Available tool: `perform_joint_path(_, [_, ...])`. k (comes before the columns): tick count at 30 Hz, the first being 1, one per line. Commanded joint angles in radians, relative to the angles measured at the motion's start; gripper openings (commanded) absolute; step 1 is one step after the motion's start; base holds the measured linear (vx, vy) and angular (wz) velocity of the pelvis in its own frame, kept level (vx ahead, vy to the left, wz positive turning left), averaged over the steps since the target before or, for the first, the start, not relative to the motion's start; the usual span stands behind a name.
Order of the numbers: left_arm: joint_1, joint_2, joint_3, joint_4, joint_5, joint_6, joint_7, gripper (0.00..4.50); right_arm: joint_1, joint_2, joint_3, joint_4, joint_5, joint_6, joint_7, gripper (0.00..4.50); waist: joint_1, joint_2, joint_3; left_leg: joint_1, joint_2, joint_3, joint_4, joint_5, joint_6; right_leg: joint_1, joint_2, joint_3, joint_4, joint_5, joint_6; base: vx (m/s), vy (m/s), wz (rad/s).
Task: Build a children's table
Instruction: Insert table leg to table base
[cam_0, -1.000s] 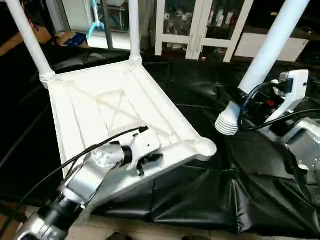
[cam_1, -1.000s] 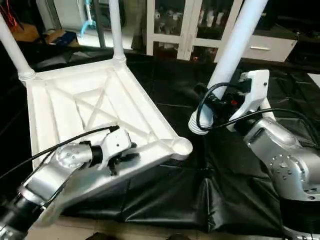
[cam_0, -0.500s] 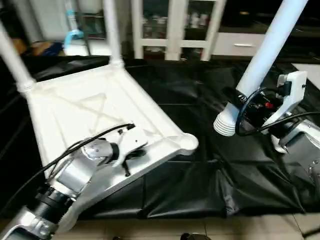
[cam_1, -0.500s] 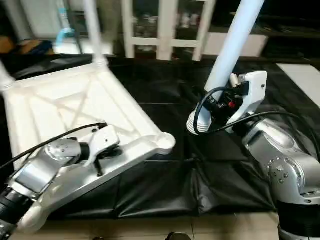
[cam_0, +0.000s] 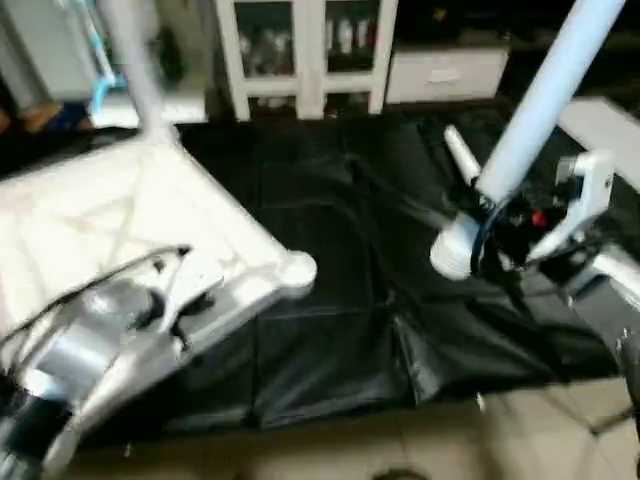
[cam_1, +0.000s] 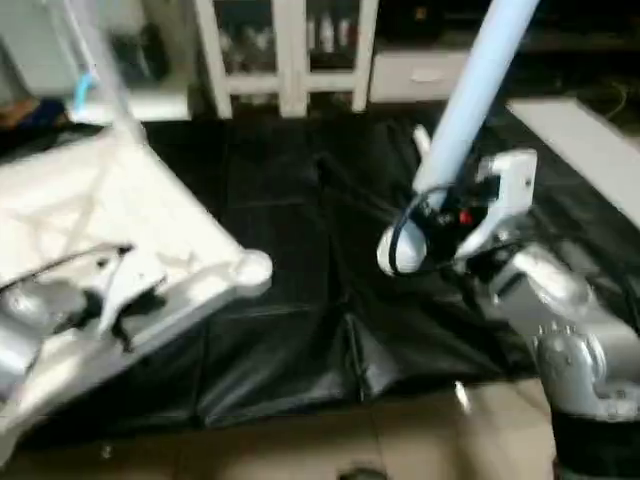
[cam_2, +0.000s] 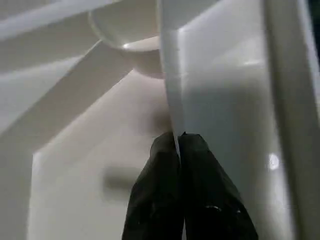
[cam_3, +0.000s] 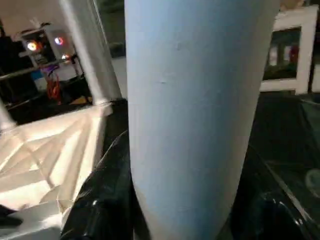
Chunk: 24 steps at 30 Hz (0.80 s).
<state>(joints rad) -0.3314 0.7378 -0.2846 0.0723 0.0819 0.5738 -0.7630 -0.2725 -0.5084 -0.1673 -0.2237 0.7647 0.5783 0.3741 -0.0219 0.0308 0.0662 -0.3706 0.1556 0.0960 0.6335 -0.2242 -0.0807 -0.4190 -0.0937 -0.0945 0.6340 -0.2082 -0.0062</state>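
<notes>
Surface: a black sheet (cam_0: 340, 300), wrinkled, is spread over the work area; pale floor is seen along its near edge.
Room: a white glass-door cabinet (cam_0: 300, 50) is seen behind the sheet, and a white flat board (cam_1: 580, 140) at the far right.
Table top: the white square top (cam_0: 110, 230) is lying underside up at the left, its ribs and an empty round corner socket (cam_0: 297, 268) exposed; a fitted leg (cam_0: 135, 70) is seen rising from its far corner.
Left arm: the silver forearm is reached in from the lower left, with the left gripper (cam_2: 179, 142) set on the near edge of the top. Its two black fingers are pinched together on a thin upright rib (cam_2: 170, 80) of the underside.
Right arm: the right gripper (cam_1: 440, 215) is held above the sheet at the right, its fingers closed around the thick lower end of a loose leg (cam_0: 530, 120), which is tilted up and away to the right, well apart from the empty socket.
Change: the left fingers, partly parted a second ago, are now closed on the rib; the grip on the loose leg is unchanged; the whole view has swung, so the top is seen further left.
</notes>
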Motion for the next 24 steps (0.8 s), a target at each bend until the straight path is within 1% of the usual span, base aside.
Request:
perform_joint_path(1, [0.023,0.013,-0.009,0.031,0.034,-0.032,0.006,0.0,-0.018,0.004,-0.001,-0.009,-0.012,-0.014,0.005,1.81,0.009,0.001,-0.056,-0.013,0.042,0.0,-0.095,-0.189,0.032,0.064,-0.041,0.047,-0.094,-0.295,-0.156,0.0,0.0,0.0])
perform_joint_path(2, [0.022,0.008,-0.011,0.027,0.026,-0.069,-0.003,0.0,-0.018,0.006,0.0,-0.008,-0.016,-0.016,0.007,1.81,0.011,-0.002,-0.049,-0.004,0.041,0.01,-0.097,-0.281,0.038,0.056,-0.041,0.044,-0.112,-0.372,-0.17,0.0,0.0,0.0])
perform_joint_path(3, [0.015,-0.004,-0.007,0.025,0.029,-0.108,0.016,0.0,-0.018,0.006,0.001,-0.008,-0.019,-0.017,0.009,1.81,0.011,-0.002,-0.049,-0.004,0.041,0.01,-0.097,-0.281,0.038,0.056,-0.041,0.044,-0.112,-0.372,-0.17,0.0,0.0,0.0])
perform_joint_path(4, [0.01,-0.011,-0.003,0.024,0.032,-0.13,0.03,0.0,-0.018,0.006,0.001,-0.009,-0.02,-0.018,0.01,1.81,0.013,-0.004,-0.05,0.01,0.04,0.02,-0.093,-0.323,0.032,0.047,-0.046,0.045,-0.125,-0.462,-0.149,0.0,0.0,0.0])
perform_joint_path(5, [0.004,-0.018,0.0,0.025,0.029,-0.175,0.035,0.0,-0.017,0.007,0.002,-0.01,-0.021,-0.018,0.01,1.81,0.015,-0.009,-0.055,0.007,0.042,0.023,-0.093,-0.304,0.035,0.05,-0.046,0.046,-0.125,-0.454,-0.145,0.0,0.0,0.0])
perform_joint_path(6, [0.002,-0.032,0.018,0.017,0.007,-0.192,0.033,0.0,-0.018,0.009,0.001,-0.011,-0.023,-0.017,0.012,1.81,0.022,-0.006,-0.06,0.004,0.047,0.028,-0.096,-0.25,0.039,0.055,-0.046,0.048,-0.119,-0.399,-0.149,0.0,0.0,0.0])
perform_joint_path(7, [-0.002,-0.048,0.042,0.004,-0.027,-0.208,0.019,0.0,-0.019,0.009,-0.001,-0.012,-0.025,-0.017,0.014,1.81,0.026,-0.004,-0.063,0.005,0.05,0.031,-0.097,-0.217,0.042,0.056,-0.046,0.049,-0.116,-0.356,-0.157,0.0,0.0,0.0])
perform_joint_path(8, [-0.003,-0.056,0.06,-0.01,-0.055,-0.221,0.005,0.44,-0.02,0.011,-0.002,-0.012,-0.027,-0.016,0.016,1.81,0.037,-0.002,-0.069,0.007,0.055,0.035,-0.096,-0.145,0.05,0.056,-0.044,0.051,-0.105,-0.247,-0.184,0.0,0.0,0.0])
perform_joint_path(9, [0.0,-0.048,0.09,-0.047,-0.1,-0.213,-0.037,0.55,-0.025,0.012,-0.006,-0.008,-0.028,-0.015,0.02,1.81,0.043,0.0,-0.072,0.01,0.057,0.037,-0.094,-0.121,0.055,0.053,-0.042,0.052,-0.1,-0.2,-0.198,0.0,0.0,0.0])
perform_joint_path(10, [0.004,-0.042,0.099,-0.059,-0.115,-0.216,-0.055,0.55,-0.027,0.012,-0.007,-0.006,-0.029,-0.016,0.021,1.81,0.05,0.002,-0.074,0.013,0.058,0.044,-0.092,-0.093,0.06,0.05,-0.039,0.053,-0.09,-0.129,-0.225,0.055,0.006,0.08])
perform_joint_path(11, [0.006,-0.039,0.104,-0.066,-0.125,-0.218,-0.066,0.62,-0.028,0.012,-0.008,-0.005,-0.03,-0.016,0.021,1.81,0.063,0.004,-0.081,0.01,0.064,0.05,-0.089,-0.02,0.069,0.057,-0.037,0.051,-0.072,-0.016,-0.249,0.055,0.006,0.08])
perform_joint_path(12, [0.008,-0.04,0.118,-0.06,-0.135,-0.253,-0.068,0.62,-0.027,0.016,-0.007,-0.003,-0.033,-0.018,0.023,1.81,0.063,0.004,-0.081,0.01,0.064,0.05,-0.089,-0.02,0.069,0.057,-0.037,0.051,-0.072,-0.016,-0.249,0.061,0.017,0.03])
perform_joint_path(13, [0.008,-0.043,0.136,-0.055,-0.155,-0.286,-0.074,0.62,-0.028,0.02,-0.006,-0.001,-0.035,-0.019,0.024,1.81,0.07,-0.013,-0.084,0.01,0.063,0.055,-0.086,0.016,0.085,0.06,-0.037,0.051,-0.062,0.031,-0.263,0.052,0.016,0.02])
perform_joint_path(14, [0.008,-0.043,0.136,-0.055,-0.155,-0.286,-0.074,0.9,-0.028,0.02,-0.006,-0.001,-0.035,-0.019,0.024,1.81,0.072,-0.008,-0.082,0.006,0.06,0.059,-0.086,0.03,0.092,0.062,-0.038,0.053,-0.061,0.046,-0.264,0.052,0.016,0.02])
perform_joint_path(15, [0.007,-0.048,0.156,-0.054,-0.175,-0.301,-0.078,0.95,-0.03,0.024,-0.005,0.0,-0.034,-0.018,0.023,1.81,0.075,-0.008,-0.084,0.007,0.06,0.059,-0.084,0.037,0.094,0.064,-0.039,0.053,-0.06,0.051,-0.261,0.0,0.0,0.0])
perform_joint_path(16, [-0.001,-0.073,0.217,-0.06,-0.243,-0.302,-0.085,0.96,-0.032,0.028,-0.003,0.002,-0.034,-0.016,0.023,1.81,0.077,-0.025,-0.084,0.003,0.058,0.063,-0.085,0.041,0.094,0.07,-0.043,0.056,-0.056,0.039,-0.253,0.0,0.0,0.0])
perform_joint_path(17, [-0.001,-0.073,0.217,-0.06,-0.243,-0.302,-0.085,0.96,-0.032,0.028,-0.003,0.002,-0.034,-0.016,0.023,1.81,0.079,-0.021,-0.084,0.004,0.058,0.064,-0.085,0.038,0.092,0.069,-0.044,0.057,-0.058,0.029,-0.253,0.0,0.0,0.0])
perform_joint_path(18, [-0.006,-0.084,0.248,-0.08,-0.278,-0.269,-0.084,0.96,-0.032,0.029,-0.002,0.004,-0.035,-0.015,0.025,1.81,0.079,-0.028,-0.082,0.006,0.06,0.066,-0.086,0.03,0.092,0.066,-0.044,0.057,-0.061,0.014,-0.251,0.0,0.0,0.0])
perform_joint_path(19, [-0.005,-0.096,0.27,-0.14,-0.322,-0.184,-0.09,0.96,-0.034,0.031,0.0,0.013,-0.038,-0.017,0.029,1.81,0.079,-0.035,-0.079,0.005,0.061,0.069,-0.088,0.007,0.081,0.066,-0.045,0.058,-0.063,-0.021,-0.247,0.0,0.0,0.0])
perform_joint_path(20, [-0.002,-0.097,0.27,-0.172,-0.334,-0.144,-0.095,0.95,-0.036,0.032,0.001,0.018,-0.04,-0.019,0.031,1.81,0.081,-0.031,-0.077,0.009,0.064,0.069,-0.091,-0.023,0.062,0.065,-0.049,0.059,-0.064,-0.067,-0.242,0.0,0.0,0.0])
perform_joint_path(21, [0.011,-0.096,0.247,-0.234,-0.358,-0.068,-0.115,0.95,-0.042,0.033,0.005,0.028,-0.046,-0.021,0.035,1.81,0.079,-0.032,-0.074,0.011,0.067,0.071,-0.093,-0.042,0.052,0.063,-0.048,0.061,-0.067,-0.093,-0.236,0.0,0.0,0.0])
perform_joint_path(22, [0.018,-0.095,0.236,-0.26,-0.369,-0.036,-0.123,0.95,-0.046,0.034,0.006,0.032,-0.049,-0.022,0.038,1.81,0.078,-0.032,-0.069,0.016,0.068,0.073,-0.097,-0.08,0.034,0.058,-0.047,0.061,-0.074,-0.145,-0.223,0.0,0.0,0.0])
perform_joint_path(23, [0.033,-0.095,0.197,-0.313,-0.367,0.026,-0.12,1.11,-0.055,0.035,0.01,0.041,-0.054,-0.022,0.042,1.81,0.075,-0.043,-0.066,0.013,0.066,0.073,-0.1,-0.113,0.015,0.06,-0.043,0.064,-0.079,-0.207,-0.191,0.0,0.0,0.0])
perform_joint_path(24, [0.036,-0.1,0.19,-0.319,-0.364,0.038,-0.111,1.2,-0.057,0.035,0.01,0.042,-0.055,-0.021,0.044,1.81,0.074,-0.053,-0.065,0.014,0.066,0.075,-0.1,-0.124,0.013,0.057,-0.042,0.066,-0.083,-0.234,-0.177,0.0,0.0,0.0])
